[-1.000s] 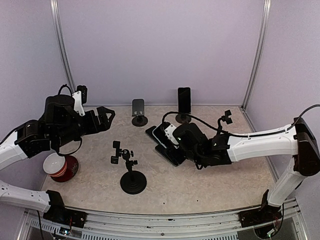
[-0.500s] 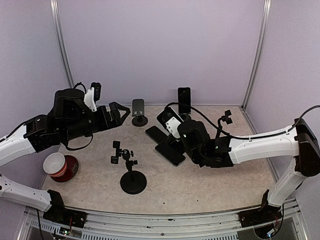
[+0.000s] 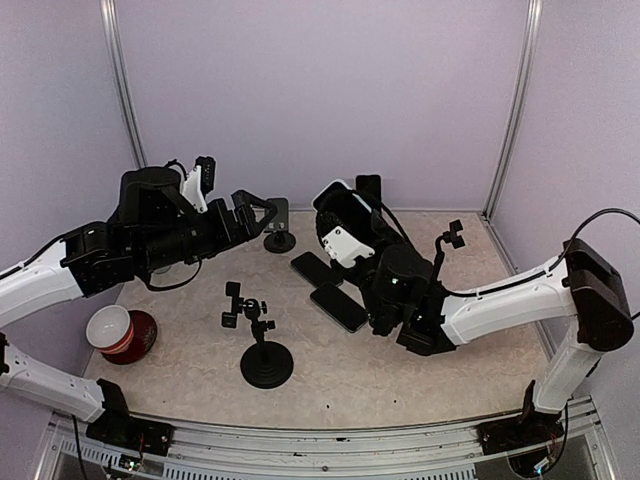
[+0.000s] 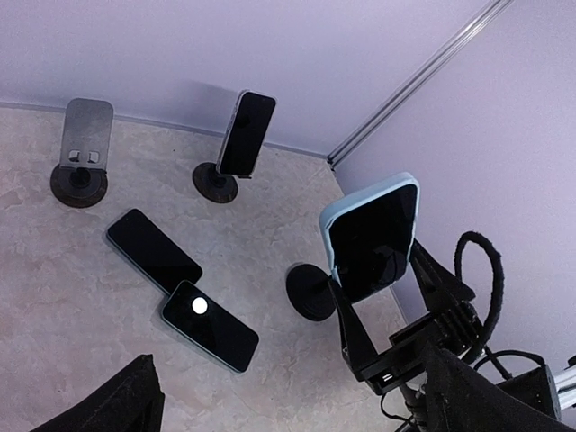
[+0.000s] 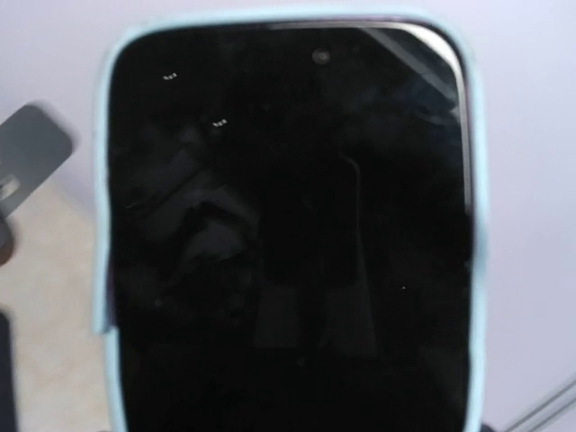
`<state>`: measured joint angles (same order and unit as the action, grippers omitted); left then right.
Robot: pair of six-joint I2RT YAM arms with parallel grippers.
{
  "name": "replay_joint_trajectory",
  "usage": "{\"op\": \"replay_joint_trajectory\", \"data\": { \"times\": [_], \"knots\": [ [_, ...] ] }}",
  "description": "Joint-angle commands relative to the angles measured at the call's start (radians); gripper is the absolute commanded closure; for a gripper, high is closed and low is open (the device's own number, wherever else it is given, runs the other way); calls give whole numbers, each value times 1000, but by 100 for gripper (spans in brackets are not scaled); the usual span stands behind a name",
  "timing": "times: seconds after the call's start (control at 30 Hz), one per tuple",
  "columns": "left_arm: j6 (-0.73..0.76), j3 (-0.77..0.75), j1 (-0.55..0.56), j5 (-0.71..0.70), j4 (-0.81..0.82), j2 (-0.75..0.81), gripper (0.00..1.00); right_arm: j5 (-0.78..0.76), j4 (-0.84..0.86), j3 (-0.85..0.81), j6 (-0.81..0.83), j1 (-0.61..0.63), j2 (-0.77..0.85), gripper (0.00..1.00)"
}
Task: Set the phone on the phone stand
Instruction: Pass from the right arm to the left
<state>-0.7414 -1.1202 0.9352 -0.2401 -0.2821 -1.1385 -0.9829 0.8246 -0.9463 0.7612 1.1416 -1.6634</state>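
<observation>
A phone (image 3: 338, 205) in a light blue case hangs upright above the back of the table, with my right gripper (image 3: 347, 228) shut on it. Its dark screen fills the right wrist view (image 5: 288, 234) and hides the fingers. The left wrist view shows the same phone (image 4: 371, 236) gripped from below. An empty grey phone stand (image 3: 277, 222) (image 4: 85, 144) stands at the back, left of the held phone. My left gripper (image 3: 255, 208) hovers open and empty near that stand, its fingers (image 4: 121, 405) low in its own view.
Two dark phones (image 3: 317, 268) (image 3: 340, 307) lie flat mid-table. Another phone (image 3: 368, 198) rests on a stand at the back. A black clamp stand (image 3: 262, 352) is near the front, a second clamp stand (image 3: 450, 238) at the right, a red cup (image 3: 122, 332) at the left.
My right gripper has lifted the blue-cased phone off the table and carried it up and toward the back. The left arm has risen and swung right toward the grey stand.
</observation>
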Motion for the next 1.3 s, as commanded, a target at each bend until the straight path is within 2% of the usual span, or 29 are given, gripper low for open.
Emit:
{"op": "replay_joint_trajectory", "data": {
  "times": [0.0, 0.2, 0.3, 0.47, 0.87, 1.27],
  "knots": [
    [-35, -30, 7, 13, 62, -11, 1, -61, 500, 3, 371, 39, -78, 53],
    [-35, -65, 5, 44, 72, -44, 1, -37, 850, -38, 701, 79, -217, 56],
    [-32, -79, 4, 53, 66, -61, 1, -27, 930, -76, 786, 94, -266, 57],
    [-37, -73, -6, 69, 78, -70, 1, -18, 920, -108, 791, 108, -292, 57],
    [-85, -25, -110, 222, 147, -78, 1, 9, 1002, -153, 865, 137, -346, 62],
    [-180, -18, -159, 349, 158, -124, 1, 12, 1001, -165, 847, 147, -352, 62]
  ]
}}
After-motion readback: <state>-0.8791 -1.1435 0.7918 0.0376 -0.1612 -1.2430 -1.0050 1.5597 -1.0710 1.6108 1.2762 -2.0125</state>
